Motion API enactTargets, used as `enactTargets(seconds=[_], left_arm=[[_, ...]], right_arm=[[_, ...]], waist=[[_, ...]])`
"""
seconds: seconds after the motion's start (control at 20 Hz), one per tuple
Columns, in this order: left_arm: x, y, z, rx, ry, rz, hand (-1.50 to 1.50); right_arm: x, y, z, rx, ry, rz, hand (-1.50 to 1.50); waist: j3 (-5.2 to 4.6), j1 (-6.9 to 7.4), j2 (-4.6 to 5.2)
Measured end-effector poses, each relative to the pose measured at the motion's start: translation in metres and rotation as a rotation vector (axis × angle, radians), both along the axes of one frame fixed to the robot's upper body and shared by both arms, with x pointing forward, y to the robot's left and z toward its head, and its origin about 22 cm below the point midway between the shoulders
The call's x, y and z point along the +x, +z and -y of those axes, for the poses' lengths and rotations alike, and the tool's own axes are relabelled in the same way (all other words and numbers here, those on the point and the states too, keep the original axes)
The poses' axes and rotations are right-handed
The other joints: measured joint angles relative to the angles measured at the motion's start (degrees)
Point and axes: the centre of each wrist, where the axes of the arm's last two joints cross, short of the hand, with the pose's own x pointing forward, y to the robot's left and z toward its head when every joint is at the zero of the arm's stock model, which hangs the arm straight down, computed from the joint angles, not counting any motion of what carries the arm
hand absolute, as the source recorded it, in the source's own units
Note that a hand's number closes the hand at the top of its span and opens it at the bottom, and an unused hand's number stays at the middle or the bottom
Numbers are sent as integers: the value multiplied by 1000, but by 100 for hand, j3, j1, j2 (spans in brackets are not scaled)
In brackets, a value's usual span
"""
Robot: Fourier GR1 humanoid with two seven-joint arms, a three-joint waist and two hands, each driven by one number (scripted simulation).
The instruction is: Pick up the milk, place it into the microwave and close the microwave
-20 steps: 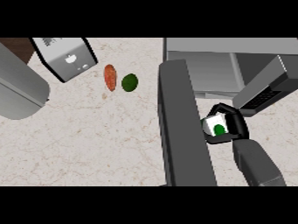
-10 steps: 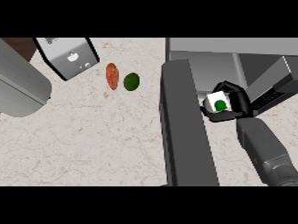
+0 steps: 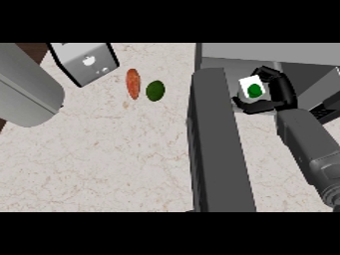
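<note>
My right hand [image 3: 274, 94] is curled round the milk carton [image 3: 253, 89], a white box with a green spot, and holds it just inside the open mouth of the grey microwave [image 3: 305, 55] at the upper right. The microwave's dark door [image 3: 217, 144] stands swung open, reaching toward me just left of the hand. The right forearm [image 3: 316, 149] comes in from the lower right. A large light-grey rounded object stands at the far left; my left hand is out of sight.
On the speckled counter [image 3: 106, 159] lie an orange-red oblong vegetable [image 3: 132, 82] and a dark green one [image 3: 155, 90] side by side. A tilted grey box with a white mark [image 3: 84, 62] sits at the upper left. The counter's left edge shows dark wood.
My right hand has carried the milk carton up and away from me, from beside the open door to the microwave's mouth. The forearm stretched further in.
</note>
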Motion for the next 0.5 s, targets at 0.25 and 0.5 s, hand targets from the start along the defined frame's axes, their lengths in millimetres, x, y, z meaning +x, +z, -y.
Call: enactTargets(seconds=[0.25,0.5], left_arm=[[9,2,-2,-1,-19,33,-150],[14,5,-2,-4,-47,46,-150]], right_arm=[[7,13,1,-118,-79,39,150],[16,31,9,-181,-171,59,150]], waist=[[3,120,77],[10,261,150]])
